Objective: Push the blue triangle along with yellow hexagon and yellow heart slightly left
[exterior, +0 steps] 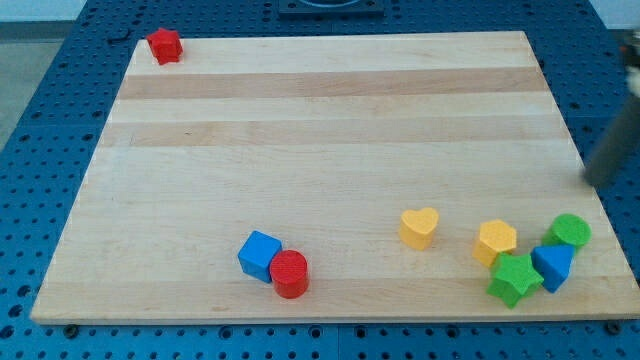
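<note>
The blue triangle point(553, 266) lies near the board's bottom right corner. It touches a green star point(514, 279) on its left and sits just below a green cylinder point(570, 231). The yellow hexagon point(495, 242) is up-left of the triangle, next to the star. The yellow heart point(419, 227) lies apart, further left. My rod enters blurred at the view's right edge, and my tip point(592, 181) is up-right of the green cylinder, off the board's right edge, touching no block.
A blue cube point(260, 255) and a red cylinder point(290, 274) touch each other at the bottom middle-left. A red block point(164, 45) sits at the board's top left corner. The wooden board point(320, 120) rests on a blue perforated table.
</note>
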`<state>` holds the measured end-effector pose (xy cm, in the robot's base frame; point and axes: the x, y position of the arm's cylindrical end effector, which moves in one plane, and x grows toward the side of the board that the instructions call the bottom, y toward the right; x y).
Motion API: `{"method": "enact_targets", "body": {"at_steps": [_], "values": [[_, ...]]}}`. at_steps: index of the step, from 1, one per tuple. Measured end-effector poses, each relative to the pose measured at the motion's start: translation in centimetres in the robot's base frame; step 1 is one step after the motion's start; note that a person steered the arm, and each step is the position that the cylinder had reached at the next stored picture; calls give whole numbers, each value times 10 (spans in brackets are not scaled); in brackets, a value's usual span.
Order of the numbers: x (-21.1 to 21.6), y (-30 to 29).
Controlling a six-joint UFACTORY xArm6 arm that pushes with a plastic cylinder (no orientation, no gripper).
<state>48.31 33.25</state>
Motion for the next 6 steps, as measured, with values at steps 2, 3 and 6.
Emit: {"method": "enact_targets", "body": {"at_steps": [2,3,6], "values": [[66,11],[120,-4],[64,-165]]}}
